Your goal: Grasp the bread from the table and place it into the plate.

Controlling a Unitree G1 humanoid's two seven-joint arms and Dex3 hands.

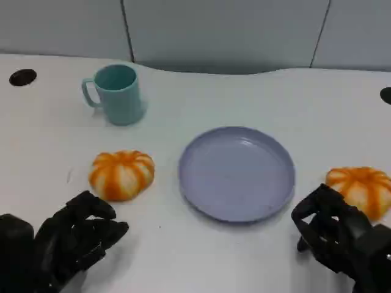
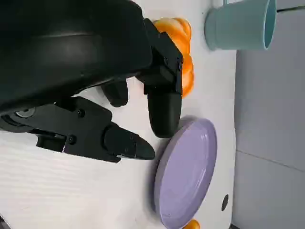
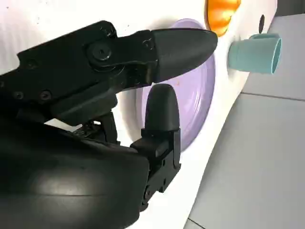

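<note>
At table's near edge: both robot hands, left [image 1: 76, 235] and right [image 1: 333, 229], loosely open, empty; plate [image 1: 237, 173] between breads.

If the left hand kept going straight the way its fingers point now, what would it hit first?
Probably the plate lying just ahead of the left hand and right of the left bread, though depth is hard to judge; the left wrist view suggests the same.

Plate [image 1: 237, 174] between two breads [image 1: 122, 174] [image 1: 361, 190], mug [image 1: 116, 94] behind left bread
</note>
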